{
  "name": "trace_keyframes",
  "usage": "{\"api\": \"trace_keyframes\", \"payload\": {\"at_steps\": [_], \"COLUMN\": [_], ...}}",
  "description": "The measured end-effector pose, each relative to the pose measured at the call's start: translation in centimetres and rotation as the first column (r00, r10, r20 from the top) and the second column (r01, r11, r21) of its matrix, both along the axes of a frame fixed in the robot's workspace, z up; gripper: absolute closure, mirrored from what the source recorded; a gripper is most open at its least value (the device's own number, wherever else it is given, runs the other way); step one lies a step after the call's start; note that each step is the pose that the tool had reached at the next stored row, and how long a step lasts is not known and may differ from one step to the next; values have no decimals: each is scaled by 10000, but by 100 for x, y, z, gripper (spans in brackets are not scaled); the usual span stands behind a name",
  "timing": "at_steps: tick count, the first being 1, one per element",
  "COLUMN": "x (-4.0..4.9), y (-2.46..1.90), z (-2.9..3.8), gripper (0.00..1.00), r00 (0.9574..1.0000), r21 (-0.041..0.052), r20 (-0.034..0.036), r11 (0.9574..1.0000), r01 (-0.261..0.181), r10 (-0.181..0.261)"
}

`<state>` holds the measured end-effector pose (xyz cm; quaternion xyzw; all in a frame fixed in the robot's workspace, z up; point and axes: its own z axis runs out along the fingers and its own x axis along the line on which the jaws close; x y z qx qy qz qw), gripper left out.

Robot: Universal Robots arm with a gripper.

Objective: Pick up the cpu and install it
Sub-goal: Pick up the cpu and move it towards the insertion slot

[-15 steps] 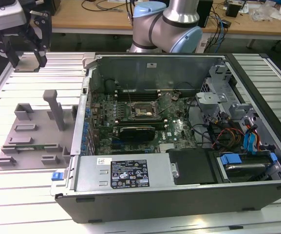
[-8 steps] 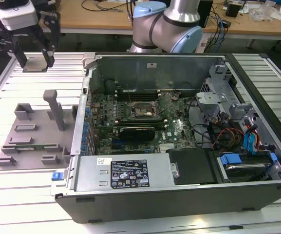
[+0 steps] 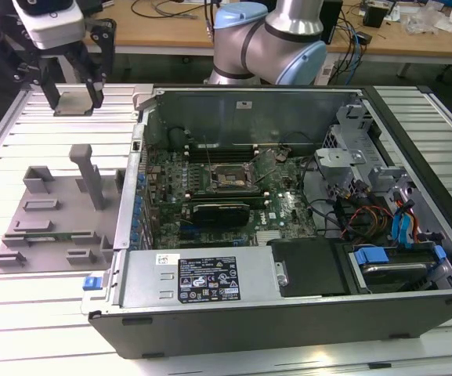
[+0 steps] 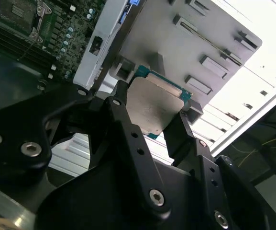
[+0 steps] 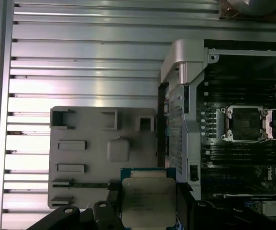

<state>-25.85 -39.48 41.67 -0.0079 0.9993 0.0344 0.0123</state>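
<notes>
The black fingers [image 4: 178, 133] are closed on two opposite edges of the small flat square cpu with its silver-grey metal top plate [image 4: 153, 108]; the chip is held clear in the air, its plate turned toward the wrist cameras. In the exterior view it hangs [image 3: 73, 103] above the slatted aluminium desk [image 3: 22, 313], beyond the grey moulded parts tray [image 3: 53, 227] and well apart from the open black computer case [image 3: 249, 286]; the carry toward the case is judged to be the step in hand. Only thin edges are pinched, so the grip should be kept even and jolts avoided; the chip should be kept level and square to the dark metal-rimmed socket [image 3: 227, 178] on the green motherboard; the case wall should be cleared with height to spare; the socket's contacts are judged fragile, so contact should be made gently and straight, without sliding.
</notes>
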Motion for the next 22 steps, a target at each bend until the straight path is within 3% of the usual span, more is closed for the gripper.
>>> {"api": "trace_keyframes", "payload": {"at_steps": [22], "x": [570], "y": [2], "z": [0], "gripper": [45], "r00": [10000], "r21": [1], "r20": [1], "r11": [10000], "r01": [0], "r10": [0]}}
